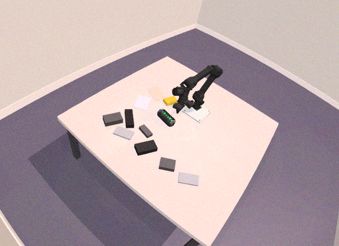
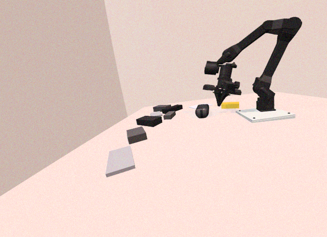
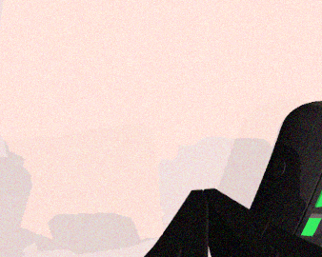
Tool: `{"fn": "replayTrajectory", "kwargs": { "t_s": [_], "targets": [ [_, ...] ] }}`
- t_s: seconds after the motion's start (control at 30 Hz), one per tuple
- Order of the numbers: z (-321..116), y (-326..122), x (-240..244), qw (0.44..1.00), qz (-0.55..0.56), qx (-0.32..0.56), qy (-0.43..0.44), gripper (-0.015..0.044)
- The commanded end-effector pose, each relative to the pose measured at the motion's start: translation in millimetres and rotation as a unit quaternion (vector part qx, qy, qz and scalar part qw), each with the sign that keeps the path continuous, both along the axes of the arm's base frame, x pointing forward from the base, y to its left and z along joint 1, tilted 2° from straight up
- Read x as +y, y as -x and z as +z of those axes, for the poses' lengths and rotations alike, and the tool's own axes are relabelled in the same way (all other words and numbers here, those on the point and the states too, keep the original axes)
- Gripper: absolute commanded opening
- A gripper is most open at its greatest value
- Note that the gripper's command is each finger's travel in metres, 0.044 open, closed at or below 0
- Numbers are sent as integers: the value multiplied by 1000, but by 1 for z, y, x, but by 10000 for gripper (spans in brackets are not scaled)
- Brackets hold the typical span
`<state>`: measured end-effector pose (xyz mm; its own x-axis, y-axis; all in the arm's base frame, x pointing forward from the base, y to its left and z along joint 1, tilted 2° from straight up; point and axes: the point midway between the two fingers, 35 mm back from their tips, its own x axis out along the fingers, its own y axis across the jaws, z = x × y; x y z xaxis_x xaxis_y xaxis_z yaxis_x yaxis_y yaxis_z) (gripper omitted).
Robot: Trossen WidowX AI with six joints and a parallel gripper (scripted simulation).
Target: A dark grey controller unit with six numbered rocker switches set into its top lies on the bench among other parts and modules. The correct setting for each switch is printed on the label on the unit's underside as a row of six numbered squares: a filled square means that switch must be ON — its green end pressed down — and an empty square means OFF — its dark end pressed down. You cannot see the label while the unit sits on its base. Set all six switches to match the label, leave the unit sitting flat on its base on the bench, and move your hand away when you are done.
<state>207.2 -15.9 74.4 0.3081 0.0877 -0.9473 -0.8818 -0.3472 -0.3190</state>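
The dark grey controller unit (image 1: 166, 117) (image 2: 202, 111) (image 3: 294, 157) sits on the bench with its row of green-ended switches facing up in the top view. Only part of it shows at the right of the wrist view, with a few green ends visible. The single switch settings are too small or cut off to read surely, and the label underneath is hidden. My gripper (image 1: 178, 111) (image 2: 219, 105) (image 3: 204, 190) is shut and empty. Its tips point down beside the unit, on the side toward the arm's base, with a gap to the unit in the exterior view.
A yellow block (image 1: 169, 101) (image 2: 230, 105) lies close behind the gripper. Dark blocks (image 1: 112, 119) (image 1: 129, 118) (image 1: 145, 130) (image 1: 145, 147) (image 1: 167, 164), pale plates (image 1: 123, 133) (image 1: 188, 179) and thin sheets (image 1: 142, 102) (image 1: 155, 93) lie around. The arm stands on a white base plate (image 1: 199, 117) (image 2: 277, 117).
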Motion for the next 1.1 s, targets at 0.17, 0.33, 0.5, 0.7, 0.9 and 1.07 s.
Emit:
{"fn": "replayTrajectory", "kwargs": {
  "t_s": [0.17, 0.33, 0.5, 0.7, 0.9, 1.07],
  "targets": [
    [13, 13, -2, 1000, 3, -4, -2, 0],
    [28, -6, -10, 999, -23, 33, -3, 0],
    [42, -30, -20, 996, -53, 74, -1, 0],
    [50, -60, -32, 988, -89, 123, 3, 0],
    [51, -90, -45, 978, -123, 171, 11, 0],
    [45, -115, -56, 966, -150, 210, 20, 0]
  ]
}}
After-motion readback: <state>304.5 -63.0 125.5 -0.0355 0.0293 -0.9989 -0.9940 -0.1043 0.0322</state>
